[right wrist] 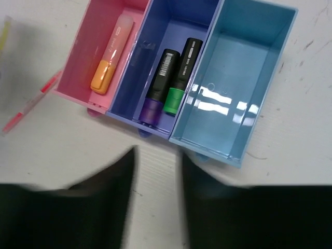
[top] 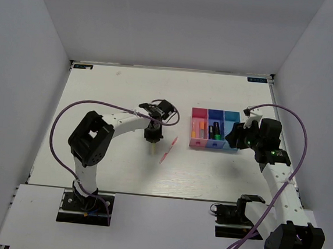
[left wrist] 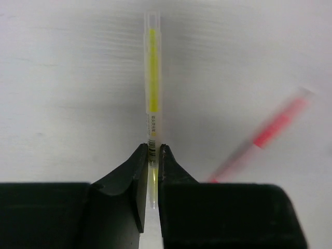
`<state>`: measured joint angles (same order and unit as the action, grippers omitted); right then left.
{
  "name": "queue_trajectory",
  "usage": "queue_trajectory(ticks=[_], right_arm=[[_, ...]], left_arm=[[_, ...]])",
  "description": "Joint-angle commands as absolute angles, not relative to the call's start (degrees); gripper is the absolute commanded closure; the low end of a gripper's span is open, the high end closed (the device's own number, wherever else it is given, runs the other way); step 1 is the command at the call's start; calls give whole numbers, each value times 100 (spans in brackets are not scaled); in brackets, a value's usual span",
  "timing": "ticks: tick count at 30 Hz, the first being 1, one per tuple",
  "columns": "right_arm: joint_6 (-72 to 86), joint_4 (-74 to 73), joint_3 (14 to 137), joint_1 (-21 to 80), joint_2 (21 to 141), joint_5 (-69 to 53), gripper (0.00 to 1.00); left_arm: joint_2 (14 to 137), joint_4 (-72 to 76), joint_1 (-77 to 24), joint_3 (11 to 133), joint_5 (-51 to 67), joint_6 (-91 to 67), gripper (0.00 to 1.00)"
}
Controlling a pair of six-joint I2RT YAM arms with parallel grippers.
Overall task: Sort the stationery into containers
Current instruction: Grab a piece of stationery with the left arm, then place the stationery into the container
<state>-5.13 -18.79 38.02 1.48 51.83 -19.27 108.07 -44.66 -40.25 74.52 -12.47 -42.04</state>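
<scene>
Now the left arm bends out mid-table, wrist pointing down, left gripper (left wrist: 154, 155) pinched tight on the thin yellow stick (left wrist: 152, 78), which runs straight ahead of its tips. The thin pink pen (left wrist: 270, 129) lies apart to its right. The right gripper (right wrist: 157, 155) hovers with jaws apart and empty, just short of the tray (right wrist: 206, 148)'s near wall.

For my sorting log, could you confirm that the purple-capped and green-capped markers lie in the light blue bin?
Not quite: the right wrist view shows the purple-capped marker and green-capped marker lying in the dark blue bin instead.
</scene>
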Motion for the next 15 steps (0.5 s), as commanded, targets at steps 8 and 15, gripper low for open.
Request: queue_trajectory(ticks=[8,15], right_arm=[[-124,-1591,3824,114,4843,-459,98],[113,-1204,3639,70,4553,659,92]], left_arm=[[10810,-2414,-5098,9431,478,-3954,99],[12040,-810,-5080,10448,1616,-4868,99]])
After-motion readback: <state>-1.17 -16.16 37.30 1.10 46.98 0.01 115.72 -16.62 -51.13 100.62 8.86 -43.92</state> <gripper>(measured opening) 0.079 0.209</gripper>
